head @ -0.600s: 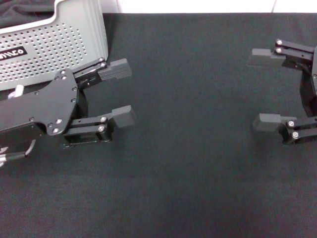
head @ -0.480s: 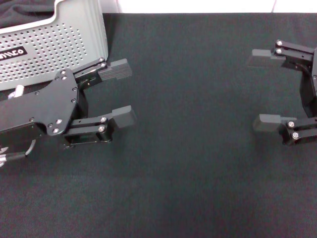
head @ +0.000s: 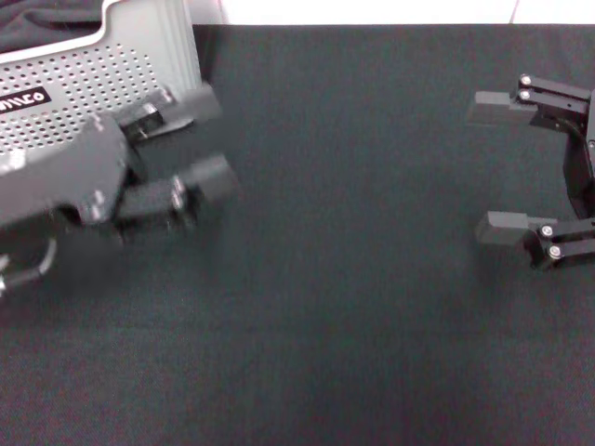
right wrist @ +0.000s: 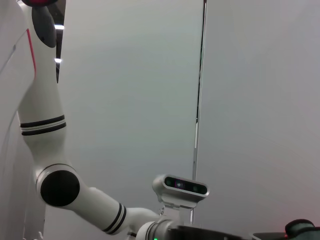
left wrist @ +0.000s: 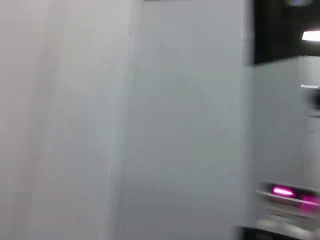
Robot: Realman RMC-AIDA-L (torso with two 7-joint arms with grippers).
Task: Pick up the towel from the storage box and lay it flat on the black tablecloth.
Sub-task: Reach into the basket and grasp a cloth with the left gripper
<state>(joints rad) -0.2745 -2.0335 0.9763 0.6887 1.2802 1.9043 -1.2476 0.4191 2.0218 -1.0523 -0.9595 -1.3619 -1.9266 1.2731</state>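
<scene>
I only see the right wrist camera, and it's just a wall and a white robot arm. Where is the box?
Observer: In the head view, the storage box is at the far left, with the black tablecloth spread beside it.
Operator: Is a tool near it?
Observer: Yes, the left tool is by the box's right side, open and holding nothing.
Operator: And the other tool?
Observer: The right tool is open over the cloth at the right edge, well away from the box.

Left gripper smeared by motion blur, storage box cut off at the head view's top-left corner, its label partly hidden, right gripper cropped at the right edge, left wrist view blurred.
</scene>
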